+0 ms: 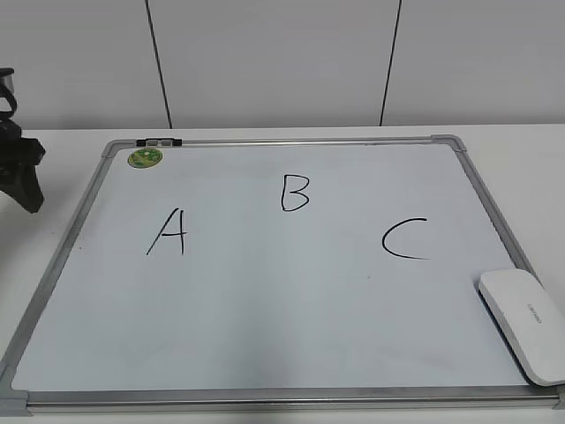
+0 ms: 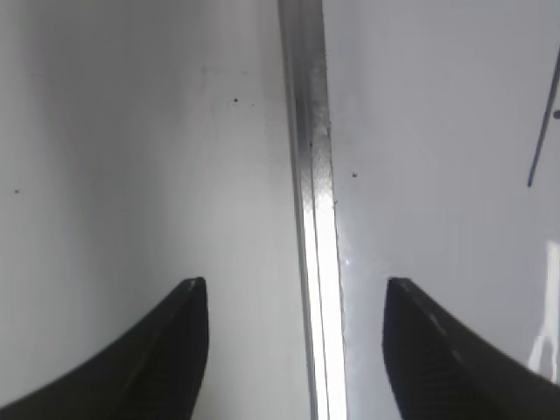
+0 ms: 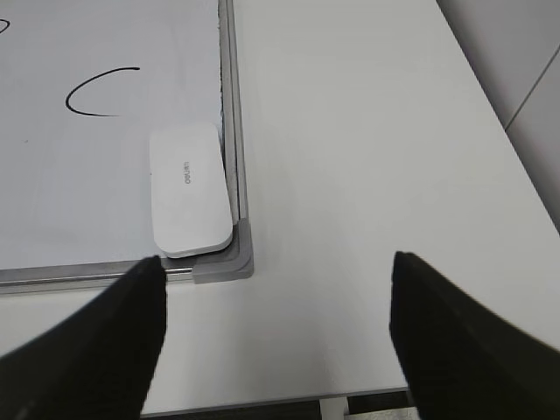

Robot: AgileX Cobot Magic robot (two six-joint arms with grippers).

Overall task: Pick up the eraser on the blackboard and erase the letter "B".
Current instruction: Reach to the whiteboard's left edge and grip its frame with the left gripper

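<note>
The blackboard [image 1: 265, 309] is a white board with a silver frame, lying flat on the table. The black letter "B" [image 1: 295, 192] is at its upper middle, between an "A" [image 1: 169, 232] and a "C" [image 1: 406, 239]. A white box [image 1: 526, 322] lies on the board's near right corner; it also shows in the right wrist view [image 3: 188, 190], beside the frame. My right gripper [image 3: 278, 267] is open and empty, above bare table in front of that corner. My left gripper [image 2: 296, 293] is open and empty, above the table just left of the board's left frame edge [image 2: 308, 175].
The round green eraser [image 1: 145, 158] sits at the board's far left corner, next to a small clip [image 1: 159, 141] on the frame. The left arm's dark body [image 1: 18, 168] stands at the left edge. The table's front edge [image 3: 289, 404] is close below my right gripper.
</note>
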